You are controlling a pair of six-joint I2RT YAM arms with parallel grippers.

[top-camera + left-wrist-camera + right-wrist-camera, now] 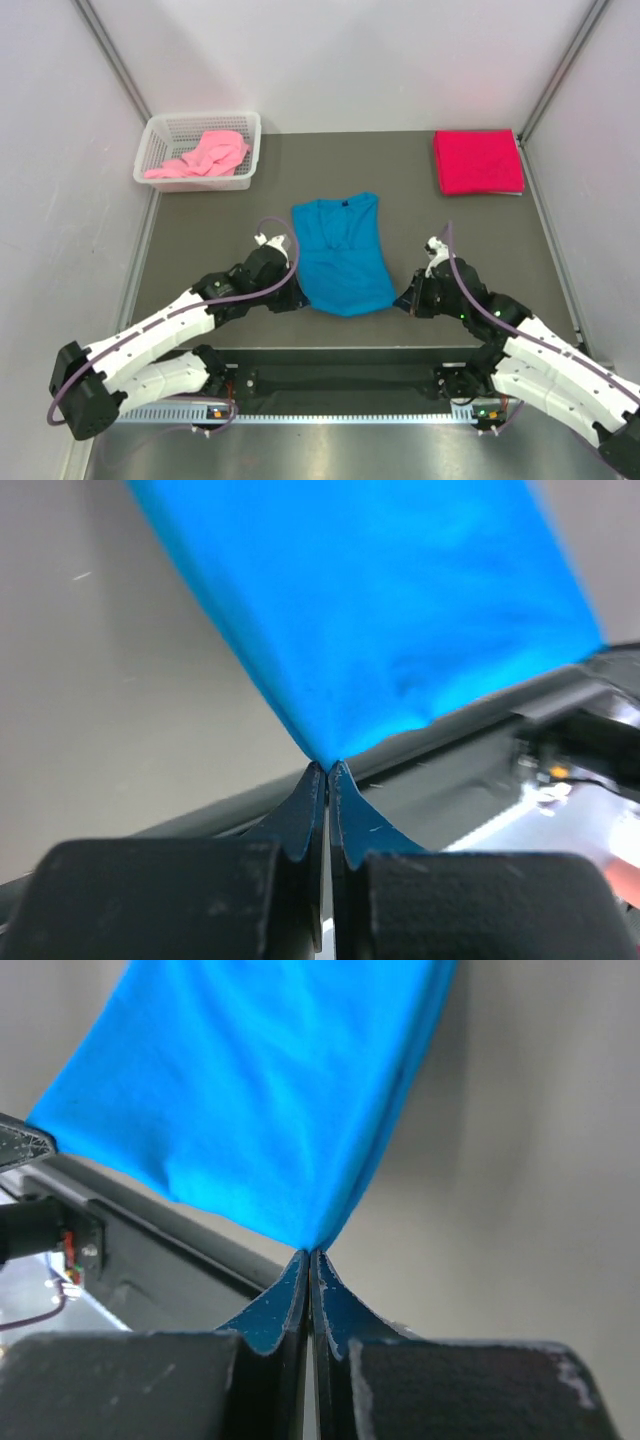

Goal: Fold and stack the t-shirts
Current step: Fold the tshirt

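At your far left, the white mesh basket [157, 132] holds the pink t-shirt [200, 155], crumpled. Next, your left gripper [327, 772] is clamped tight on the near left corner of the blue t-shirt [342, 255], which lies mid-table (collar toward the far side). Your right gripper [309, 1253] pinches the near right corner in the same way. At the far right corner, the red t-shirt [477, 162] lies folded on the table [200, 250].
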